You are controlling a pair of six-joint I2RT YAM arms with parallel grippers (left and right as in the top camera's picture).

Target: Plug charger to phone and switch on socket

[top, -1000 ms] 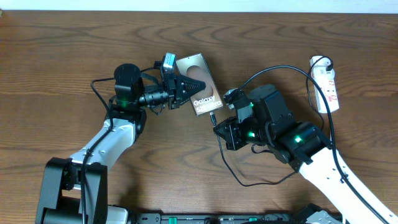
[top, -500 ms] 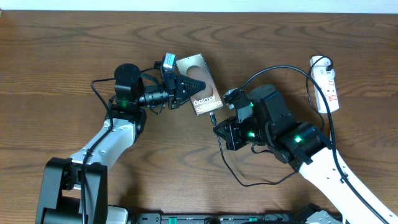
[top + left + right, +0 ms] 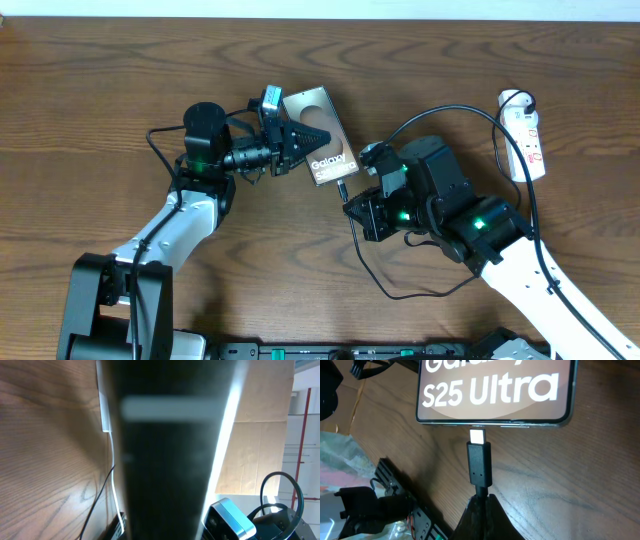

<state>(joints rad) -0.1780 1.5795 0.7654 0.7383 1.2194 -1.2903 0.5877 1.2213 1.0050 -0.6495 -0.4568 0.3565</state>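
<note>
The bronze phone [image 3: 322,133] is held above the table's middle with white "Galaxy" lettering. In the right wrist view its lower edge [image 3: 495,395] reads "S25 Ultra". My left gripper [image 3: 298,140] is shut on the phone's left side; in the left wrist view the phone's dark edge [image 3: 170,460] fills the frame. My right gripper [image 3: 480,502] is shut on the charger [image 3: 479,462], its black connector with a silver tip just short of the phone's port. The black cable [image 3: 440,115] runs to the white socket [image 3: 526,133] at the far right.
The charger's cable loops on the table [image 3: 420,292] in front of my right arm. The socket's white cord [image 3: 497,150] hangs beside it. Wooden table [image 3: 100,80] all round.
</note>
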